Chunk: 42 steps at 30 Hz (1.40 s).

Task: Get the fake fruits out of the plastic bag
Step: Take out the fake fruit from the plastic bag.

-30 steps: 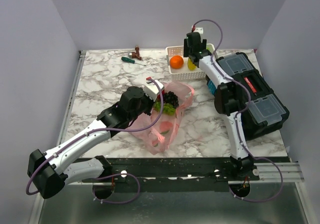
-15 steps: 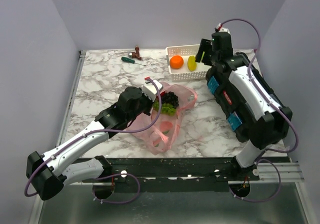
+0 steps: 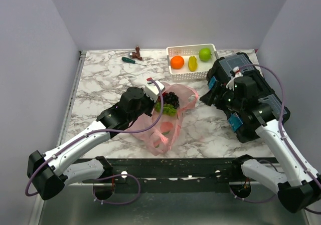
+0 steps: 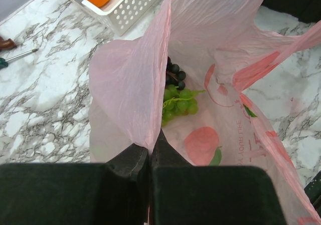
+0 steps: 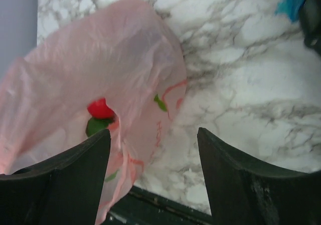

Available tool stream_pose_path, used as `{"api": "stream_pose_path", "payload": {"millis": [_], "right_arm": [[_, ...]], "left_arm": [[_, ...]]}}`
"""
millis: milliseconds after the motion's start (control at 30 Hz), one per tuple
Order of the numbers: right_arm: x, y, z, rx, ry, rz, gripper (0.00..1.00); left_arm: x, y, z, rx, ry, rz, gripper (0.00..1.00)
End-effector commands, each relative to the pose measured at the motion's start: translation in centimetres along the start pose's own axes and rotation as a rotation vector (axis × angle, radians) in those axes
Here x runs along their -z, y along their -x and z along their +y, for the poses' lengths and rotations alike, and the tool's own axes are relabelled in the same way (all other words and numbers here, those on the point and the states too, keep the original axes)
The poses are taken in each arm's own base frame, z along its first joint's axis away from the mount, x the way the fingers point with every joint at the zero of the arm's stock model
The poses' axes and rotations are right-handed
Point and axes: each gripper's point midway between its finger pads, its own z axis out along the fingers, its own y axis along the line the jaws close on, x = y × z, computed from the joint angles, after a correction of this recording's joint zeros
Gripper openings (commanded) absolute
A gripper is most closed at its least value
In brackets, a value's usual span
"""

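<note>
Plain lavender-grey walls (image 3: 150, 14) enclose a white marble-patterned table (image 3: 100, 82) — evenly lit.

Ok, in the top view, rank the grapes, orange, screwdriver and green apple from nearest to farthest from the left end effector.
1. grapes, inside the plastic bag, right beside the left end effector.
2. orange, at the white basket's left end, and screwdriver, near the table's far edge: too close to call.
3. green apple, at the basket's far right corner.

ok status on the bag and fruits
Left end effector shut on plastic bag rim. Right end effector open, empty, near bag. Grape bunches inside bag. Nothing blocking.
</note>
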Motion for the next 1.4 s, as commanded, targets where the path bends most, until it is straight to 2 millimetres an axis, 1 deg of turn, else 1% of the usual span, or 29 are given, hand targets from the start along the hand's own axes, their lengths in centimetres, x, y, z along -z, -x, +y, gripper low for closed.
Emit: {"api": "stream_pose_path", "payload": {"millis": [0,67,100,167,267,400,433,500,567,667,700,800,933,967,1033,1133,1233,1300,1367], "right_arm": [[0.4,-8.0,0.1,-0.127,0.074,0.211,0.72],[0.7,-10.2,1.0,-0.131,0.108,0.247,0.72],[0.7,-11.1,1.7,-0.129,0.124,0.259,0.72],[1.0,-13.1,3.7,-0.097,0.168,0.29,0.72],[1.4,-14.7,6.4,-0.062,0.198,0.267,0.72],[1.3,-15.5,9.8,0.025,0.264,0.219,0.7],[1.4,-15.7,10.9,0.066,0.289,0.191,0.69],[1.2,-15.5,12.0,0.141,0.288,0.086,0.67],[0.4,-14.7,12.4,0.188,0.26,0.004,0.63],[-1.3,-13.4,12.8,0.244,0.207,-0.079,0.63],[-1.9,-13.4,13.1,0.269,0.192,-0.081,0.63],[-2.6,-13.2,14.8,0.334,0.21,-0.081,0.63],[-4.0,-12.2,14.7,0.372,0.162,-0.16,0.66],[-4.3,-11.9,15.0,0.392,0.148,-0.173,0.66],[-5.4,-11.9,15.3,0.432,0.112,-0.179,0.66],[-7.8,-12.6,15.1,0.502,0.055,-0.168,0.64],[-10.1,-13.4,14.1,0.555,0.0,-0.144,0.56],[-11.3,-13.5,12.8,0.571,-0.047,-0.137,0.53],[-11.9,-13.2,11.7,0.578,-0.084,-0.14,0.52]], "left_arm": [[0.4,1.5,-0.3,-0.011,-0.016,-0.032,0.0],[0.4,1.5,-0.2,-0.013,-0.012,-0.031,0.0],[0.4,1.5,-0.1,-0.014,-0.011,-0.031,0.0],[0.4,1.5,-0.1,-0.015,-0.01,-0.032,0.0],[0.5,1.5,0.1,-0.017,0.0,-0.032,0.0],[0.6,1.4,0.2,-0.021,0.006,-0.032,0.0],[0.6,1.4,0.2,-0.019,0.007,-0.033,0.0],[0.6,1.5,0.1,-0.018,0.004,-0.037,0.0],[0.6,1.5,0.2,-0.018,0.005,-0.039,0.0],[0.6,1.4,0.2,-0.02,0.009,-0.036,0.0],[0.6,1.4,0.2,-0.021,0.009,-0.035,0.0],[0.6,1.4,0.4,-0.022,0.017,-0.035,0.0],[0.8,1.6,0.5,-0.023,0.021,-0.045,0.0],[0.8,1.7,0.4,-0.023,0.02,-0.049,0.0],[0.8,1.7,0.5,-0.021,0.02,-0.051,0.0],[0.9,1.8,0.4,-0.021,0.017,-0.055,0.0],[0.9,1.7,0.5,-0.023,0.022,-0.054,0.0],[1.0,1.7,0.5,-0.023,0.023,-0.054,0.0],[1.0,1.7,0.5,-0.022,0.021,-0.054,0.0]]}}
